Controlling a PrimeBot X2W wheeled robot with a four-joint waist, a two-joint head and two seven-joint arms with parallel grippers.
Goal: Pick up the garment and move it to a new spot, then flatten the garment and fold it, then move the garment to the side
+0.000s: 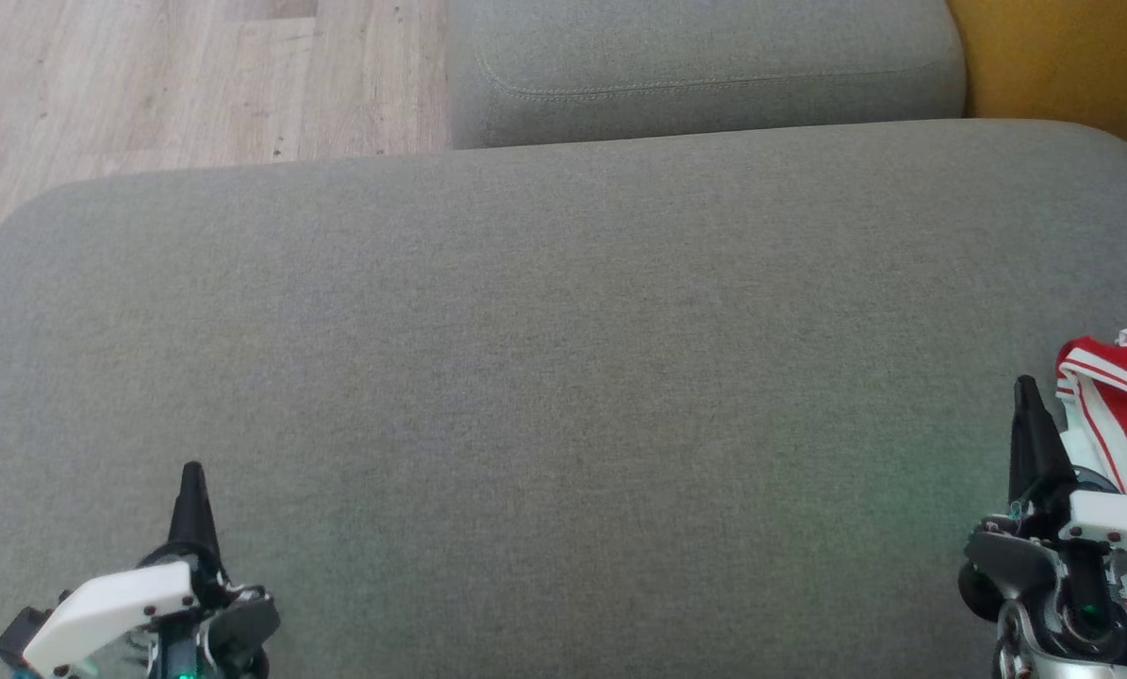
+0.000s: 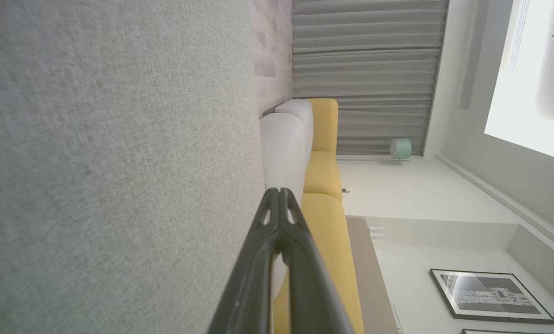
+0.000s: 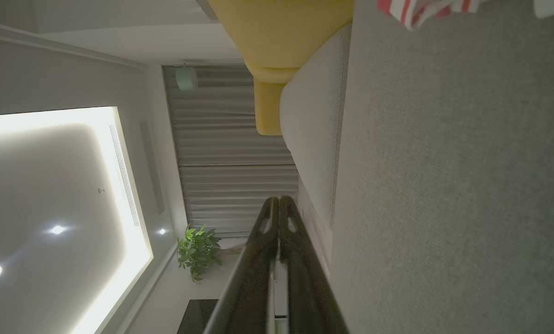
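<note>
- Garment [image 1: 1118, 415] is lying bunched at the cushion's [image 1: 563, 377] right edge, beside my right pincer [image 1: 1026, 389].
- That one and my left pincer [image 1: 192, 471] are sitting pressed together, empty.
- I am judging it soft and light, best pinched at a raised fold.

Broad grey seat cushion [image 1: 544, 358] of woven fabric, spanning nearly the full width from left to right. Rounded at the far left and far right corners. Flat and even in weave across the middle.

Lying directly on it at the right edge, toward the near side: one crumpled garment [image 1: 1124, 415], red with white stripes and white trim. Bunched, not spread. Cut off by the right picture edge. Well apart from the left half of the cushion.

Abutted on the far side by a second grey cushion [image 1: 704, 66] with a stitched seam along its near edge. Bordered at far left by pale wood-plank floor [image 1: 148, 85].
</note>
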